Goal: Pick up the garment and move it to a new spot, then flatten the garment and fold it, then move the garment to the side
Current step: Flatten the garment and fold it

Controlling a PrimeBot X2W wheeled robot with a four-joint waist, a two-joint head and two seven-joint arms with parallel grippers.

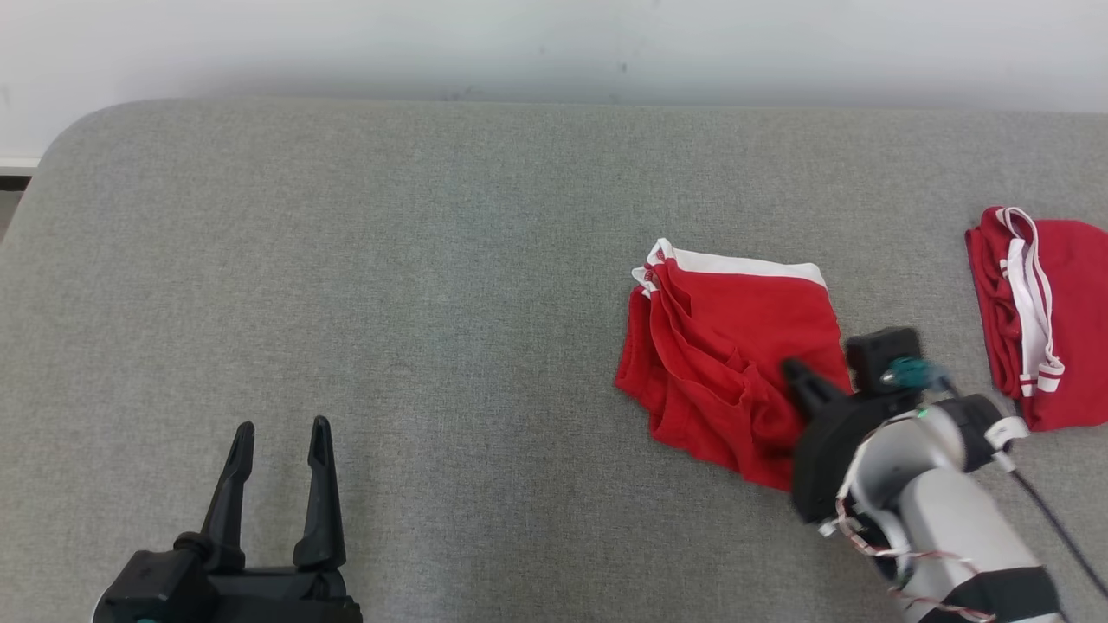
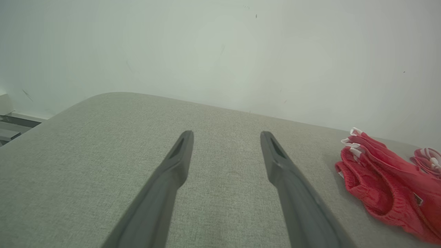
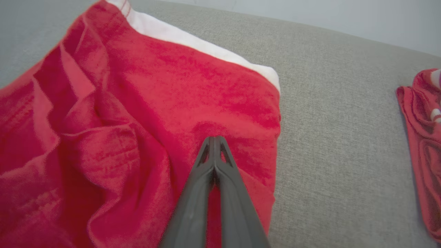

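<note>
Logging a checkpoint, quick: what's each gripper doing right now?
Left gripper: open, empty.
Right gripper: shut, tips on the red garment; pinch cannot be told.

Red on grey, from my station.
I see the garment (image 1: 736, 346) in bright red with a white band along one edge. Right of the garment, a second piece (image 1: 1078, 329) is red with white stripes. Under the garment, the upholstery (image 1: 346, 260) is flecked grey. The left gripper (image 1: 281, 424) and right gripper (image 1: 792, 368) are black.

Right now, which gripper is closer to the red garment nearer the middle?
Right. The right gripper is shut over the red garment; the left gripper hangs open above grey cushion, far to its left.
</note>
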